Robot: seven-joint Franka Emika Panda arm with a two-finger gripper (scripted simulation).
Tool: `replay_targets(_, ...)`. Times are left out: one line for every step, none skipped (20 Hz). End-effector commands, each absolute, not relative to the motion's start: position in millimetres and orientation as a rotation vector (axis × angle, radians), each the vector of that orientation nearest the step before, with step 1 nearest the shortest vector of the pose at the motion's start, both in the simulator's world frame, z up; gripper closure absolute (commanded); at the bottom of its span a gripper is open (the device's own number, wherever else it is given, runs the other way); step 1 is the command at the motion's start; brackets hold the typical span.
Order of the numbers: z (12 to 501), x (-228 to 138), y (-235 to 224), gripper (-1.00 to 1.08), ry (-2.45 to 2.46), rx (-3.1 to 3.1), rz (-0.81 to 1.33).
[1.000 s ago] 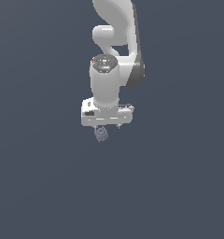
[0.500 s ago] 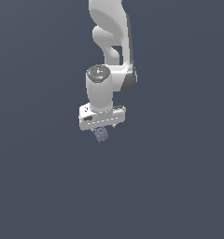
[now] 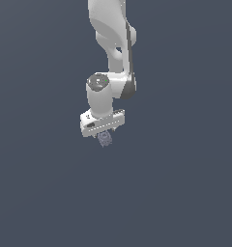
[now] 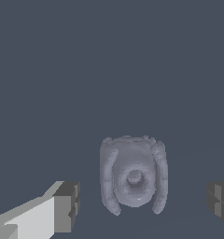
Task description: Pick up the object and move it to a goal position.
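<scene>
The object (image 4: 132, 177) is a small lumpy greyish-purple clump with ridged, curled sides. In the wrist view it lies between my two dark fingertips, with a gap on each side. My white gripper (image 4: 144, 205) is open and touches nothing. In the exterior view the gripper (image 3: 103, 133) hangs from the white arm, pointing down, and the object (image 3: 104, 140) shows just below the hand, partly hidden by it.
A plain dark grey-blue surface (image 3: 185, 193) fills both views. The white arm (image 3: 110, 38) rises from the hand to the top edge of the exterior view. No other objects are in view.
The hand has come down and slightly toward the exterior view's left, closing in over the object. The object has stayed where it was.
</scene>
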State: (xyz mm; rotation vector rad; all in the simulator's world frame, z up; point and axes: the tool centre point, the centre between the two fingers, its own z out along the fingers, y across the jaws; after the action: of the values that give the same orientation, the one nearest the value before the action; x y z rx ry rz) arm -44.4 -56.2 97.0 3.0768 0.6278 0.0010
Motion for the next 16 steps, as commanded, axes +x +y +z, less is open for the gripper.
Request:
replay_targets(92.9, -47.3, -58.0, -0.92, 0.661, 3.071, 0.001)
replay_targets(91.8, -48.1, -58.5, -0.92, 0.669, 3.069, 0.001)
replay_targets(91.0, -48.7, -58.9, -0.92, 0.676, 3.068, 0.000)
replay_targets(90.4, -49.2, -59.1, -0.92, 0.680, 3.067, 0.000)
replay_targets(90.0, -49.5, -59.3, -0.92, 0.683, 3.066, 0.000)
replay_targets(89.9, -49.5, -59.2, -0.92, 0.684, 3.066, 0.000)
replay_targets(90.4, -49.2, -59.2, -0.92, 0.677, 3.068, -0.001)
replay_targets(90.1, -49.2, -59.2, -0.92, 0.677, 3.068, -0.001)
replay_targets(89.0, -49.3, -59.3, -0.92, 0.677, 3.068, -0.001)
replay_targets(87.3, -49.3, -59.3, -0.92, 0.677, 3.068, -0.001)
replay_targets(85.0, -49.4, -59.5, -0.92, 0.677, 3.068, -0.001)
replay_targets(82.0, -49.5, -59.2, -0.92, 0.678, 3.067, -0.001)
replay_targets(78.3, -49.7, -59.4, -0.92, 0.678, 3.067, -0.001)
replay_targets(74.0, -49.9, -59.2, -0.92, 0.680, 3.067, 0.000)
replay_targets(69.1, -50.1, -59.4, -0.92, 0.680, 3.067, 0.000)
replay_targets(63.6, -50.4, -59.1, -0.92, 0.681, 3.067, 0.000)
